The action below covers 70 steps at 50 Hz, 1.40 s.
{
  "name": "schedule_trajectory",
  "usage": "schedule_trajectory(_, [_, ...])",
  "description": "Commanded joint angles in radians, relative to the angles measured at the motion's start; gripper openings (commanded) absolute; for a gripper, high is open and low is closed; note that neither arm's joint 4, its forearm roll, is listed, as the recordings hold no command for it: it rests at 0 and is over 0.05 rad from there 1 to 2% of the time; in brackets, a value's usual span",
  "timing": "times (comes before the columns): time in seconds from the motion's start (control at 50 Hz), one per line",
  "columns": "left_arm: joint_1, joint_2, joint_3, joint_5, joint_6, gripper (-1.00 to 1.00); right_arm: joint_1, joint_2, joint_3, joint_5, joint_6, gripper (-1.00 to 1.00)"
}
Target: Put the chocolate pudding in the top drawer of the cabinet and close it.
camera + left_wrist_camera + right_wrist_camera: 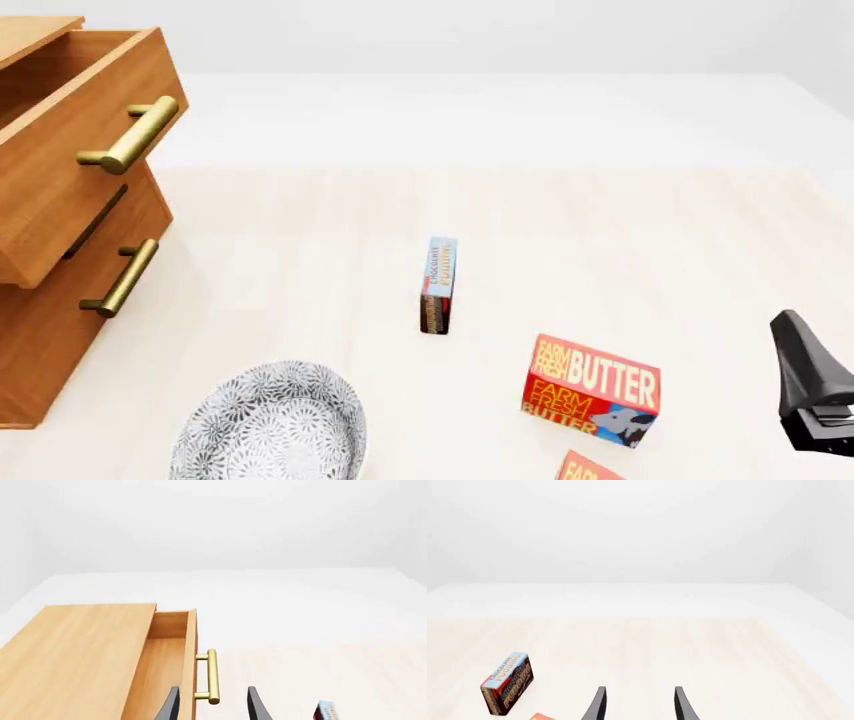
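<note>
The chocolate pudding (438, 283) stands on its long edge in the middle of the table, blue-and-white end away from me, brown end nearer. It also shows in the right wrist view as the pudding box (507, 682), to the left of my right gripper (640, 707), which is open and empty. The cabinet (40, 340) stands at the far left with its top drawer (80, 170) pulled out. My left gripper (213, 707) is open, with the drawer's brass handle (211, 676) showing between its fingers; I cannot tell whether they touch it.
A red butter box (590, 390) lies near the front right, with a second butter box (587, 468) at the front edge. A patterned grey plate (274, 425) sits front left, near the cabinet. The lower drawer's handle (120, 278) is below the open drawer.
</note>
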<state>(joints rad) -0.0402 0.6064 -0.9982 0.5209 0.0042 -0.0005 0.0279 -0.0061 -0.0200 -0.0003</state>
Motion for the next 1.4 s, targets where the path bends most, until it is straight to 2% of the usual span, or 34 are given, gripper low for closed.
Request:
schedule_trajectory(0.02, [0.024,0.089,-0.078,0.099,-0.011,1.0,0.0,0.0,0.0,0.0,0.0,1.0])
schedule_trajectory(0.1, [0.031,0.114,-0.087,0.124,-0.009,1.0,0.0,0.0,0.0,0.0,0.0,1.0])
schedule_trajectory(0.12, [0.031,0.144,-0.151,0.169,-0.011,1.0,0.0,-0.001,0.0,0.0,0.0,1.0])
schedule_trajectory(0.16, [0.038,0.13,-0.104,0.149,-0.012,1.0,0.0,0.0,0.0,0.0,0.0,1.0])
schedule_trajectory(0.24, [0.038,0.13,-0.104,0.149,-0.012,1.0,0.0,0.0,0.0,0.0,0.0,1.0])
schedule_trajectory(0.42, [0.058,0.199,-0.155,0.195,-0.026,1.0,0.0,0.0,0.0,0.0,0.0,1.0])
schedule_trajectory(0.6, [0.043,0.227,-0.14,0.188,-0.054,1.0,0.0,-0.001,0.0,0.001,0.0,1.0])
schedule_trajectory(0.86, [0.037,0.275,-0.168,0.211,-0.052,1.0,0.0,-0.001,0.0,0.0,0.0,1.0])
schedule_trajectory(1.2, [0.071,0.338,-0.167,0.185,-0.038,1.0,0.0,0.0,0.0,0.0,0.0,1.0])
schedule_trajectory(1.4, [0.075,0.358,-0.156,0.188,-0.054,1.0,0.0,-0.001,0.0,0.0,0.0,1.0])
